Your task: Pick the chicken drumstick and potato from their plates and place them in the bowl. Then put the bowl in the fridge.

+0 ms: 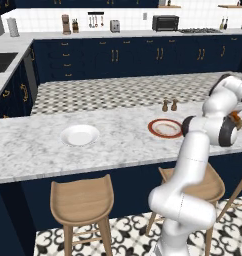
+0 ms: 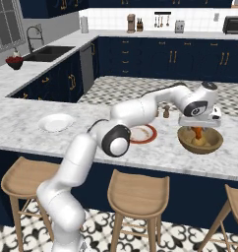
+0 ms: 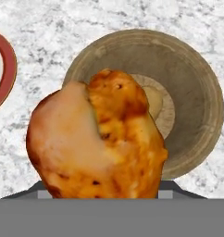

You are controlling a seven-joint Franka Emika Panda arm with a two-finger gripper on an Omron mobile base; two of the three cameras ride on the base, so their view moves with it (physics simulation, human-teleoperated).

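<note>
The gripper (image 2: 198,132) hangs directly above the bowl (image 2: 200,141), which stands on the marble counter (image 2: 22,133) just beside the red-rimmed plate (image 2: 142,134). Its jaws stand partly open, closed on the chicken drumstick (image 3: 97,136); in the hand view the meat fills the space between the fingers. The drumstick sits over the near side of the bowl, not over its centre. A pale rounded shape low in the bowl is probably the potato (image 3: 155,102), though the drumstick hides most of it.

The step in hand is judged to be the release of the drumstick into the bowl. To do it well:

1. Shift the hand slightly toward the bowl's centre.
2. Lower until the drumstick hangs just above the contents, so it neither bounces nor rolls out.
3. Open the jaws fully and lift straight up, clear of the rim.

The white plate (image 1: 80,135) lies well apart to the left and needs no attention.
</note>
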